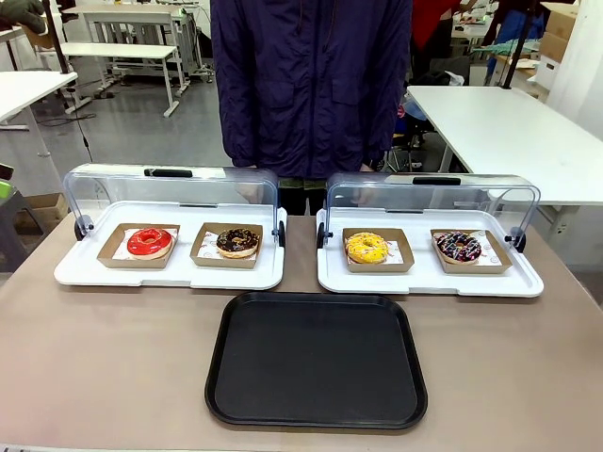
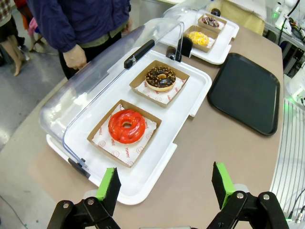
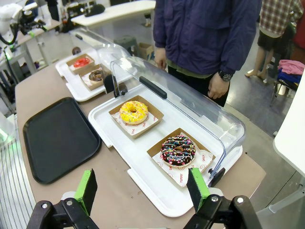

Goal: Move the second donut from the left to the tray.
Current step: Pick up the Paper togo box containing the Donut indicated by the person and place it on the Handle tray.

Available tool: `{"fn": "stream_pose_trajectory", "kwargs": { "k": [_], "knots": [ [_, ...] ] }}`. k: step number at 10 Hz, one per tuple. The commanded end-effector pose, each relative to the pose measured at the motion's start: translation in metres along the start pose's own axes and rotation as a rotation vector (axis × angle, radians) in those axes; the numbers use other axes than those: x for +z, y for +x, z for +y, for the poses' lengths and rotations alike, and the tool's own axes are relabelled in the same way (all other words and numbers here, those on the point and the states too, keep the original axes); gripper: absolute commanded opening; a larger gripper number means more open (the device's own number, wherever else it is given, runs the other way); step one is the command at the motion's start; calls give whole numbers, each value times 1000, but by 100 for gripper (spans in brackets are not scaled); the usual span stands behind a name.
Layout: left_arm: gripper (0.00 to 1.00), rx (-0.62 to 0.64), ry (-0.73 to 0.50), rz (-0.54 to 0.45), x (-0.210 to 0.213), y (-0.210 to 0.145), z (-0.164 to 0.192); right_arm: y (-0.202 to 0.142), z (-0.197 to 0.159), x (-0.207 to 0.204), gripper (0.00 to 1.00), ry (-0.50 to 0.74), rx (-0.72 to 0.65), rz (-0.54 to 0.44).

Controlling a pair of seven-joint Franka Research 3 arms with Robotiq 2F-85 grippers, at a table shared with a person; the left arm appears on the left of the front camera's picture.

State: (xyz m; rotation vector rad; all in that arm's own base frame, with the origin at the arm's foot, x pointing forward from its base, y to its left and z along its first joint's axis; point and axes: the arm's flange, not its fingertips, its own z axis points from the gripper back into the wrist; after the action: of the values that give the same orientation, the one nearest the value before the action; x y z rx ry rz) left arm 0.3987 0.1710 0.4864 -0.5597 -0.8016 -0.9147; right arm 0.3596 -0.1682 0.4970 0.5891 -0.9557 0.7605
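The chocolate donut (image 1: 237,242), a glossy ring with pale sprinkles, lies flat, hole up, left of centre in the front view. The long side of its brown cardboard holder (image 1: 212,259) runs across the frame. It sits on a white display tray (image 1: 170,276) under a raised clear lid (image 1: 170,193), just right of the red donut (image 1: 150,242). The smooth black tray (image 1: 316,363), round-cornered, lies lower centre on the table (image 1: 113,358). The left gripper (image 2: 165,183) and right gripper (image 3: 142,187) both gape wide, holding nothing.

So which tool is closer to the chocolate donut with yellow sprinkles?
Left. The left tool hangs at the chocolate donut's display tray, near the red donut; the right tool at the other display tray.
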Motion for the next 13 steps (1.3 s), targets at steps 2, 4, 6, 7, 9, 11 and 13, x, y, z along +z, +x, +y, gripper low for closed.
{"fn": "stream_pose_trajectory", "kwargs": {
  "k": [2,4,6,7,9,11,13],
  "knots": [
    [100,-5,-8,-16,0,0,0,2,-3,-2,100,-3,25,-34],
    [100,-5,-8,-16,0,0,0,2,-3,-2,100,-3,25,-34],
    [100,-5,-8,-16,0,0,0,2,-3,-2,100,-3,25,-34],
    [100,-5,-8,-16,0,0,0,2,-3,-2,100,-3,25,-34],
    [100,-5,-8,-16,0,0,0,2,-3,-2,100,-3,25,-34],
    [100,-5,-8,-16,0,0,0,2,-3,-2,100,-3,25,-34],
    [100,-5,-8,-16,0,0,0,2,-3,-2,100,-3,25,-34]
  ]
}}
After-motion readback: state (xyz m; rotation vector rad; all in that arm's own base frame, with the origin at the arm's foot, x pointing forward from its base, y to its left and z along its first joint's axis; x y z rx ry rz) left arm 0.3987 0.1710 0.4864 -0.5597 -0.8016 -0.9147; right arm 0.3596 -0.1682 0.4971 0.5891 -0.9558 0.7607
